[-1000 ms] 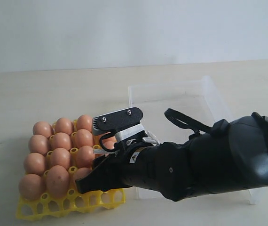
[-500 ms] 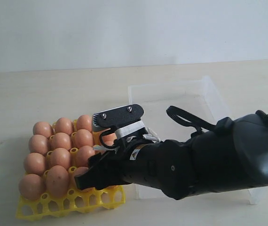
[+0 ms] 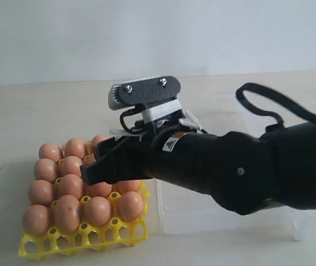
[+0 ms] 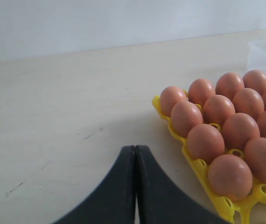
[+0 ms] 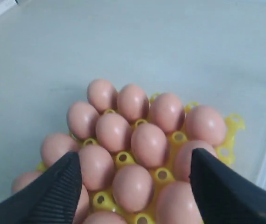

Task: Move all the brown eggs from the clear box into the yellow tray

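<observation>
- Lifted since a second ago, the bulky black right arm [image 3: 246, 172] now reaches in from 3 o'clock in the exterior view and hangs above the eggs instead of pressing down among them.
- The pale beige tabletop [image 3: 30, 111] carries everything, with a plain white wall [image 3: 147, 39] behind it at 12 o'clock.
- The shallow rectangular clear plastic box [image 3: 194, 217] lies at 4 o'clock in the exterior view, just beside the tray. The arm hides most of it.
- The bright yellow plastic egg tray [image 3: 64, 246] sits at 8 o'clock in that view, and the strip of cups along its 6 o'clock edge shows open.
- The smooth orange-brown oval eggs [image 3: 68, 213] stand in the tray's cups in close rows, with small gaps between many of them. The arm's front end hides some at the tray's 1 o'clock corner.
- One egg at the tray's 4 o'clock side, covered by the fingers a second ago, now sits in its cup in plain sight.
- The right gripper [image 5: 135, 156] hovers over the eggs with its ribbed black fingers [image 5: 58, 189] spread wide apart and nothing between them.
- The left gripper [image 4: 135, 148] is over bare tabletop beside the tray, and its two black fingers [image 4: 116, 186] are pressed together around nothing.
</observation>
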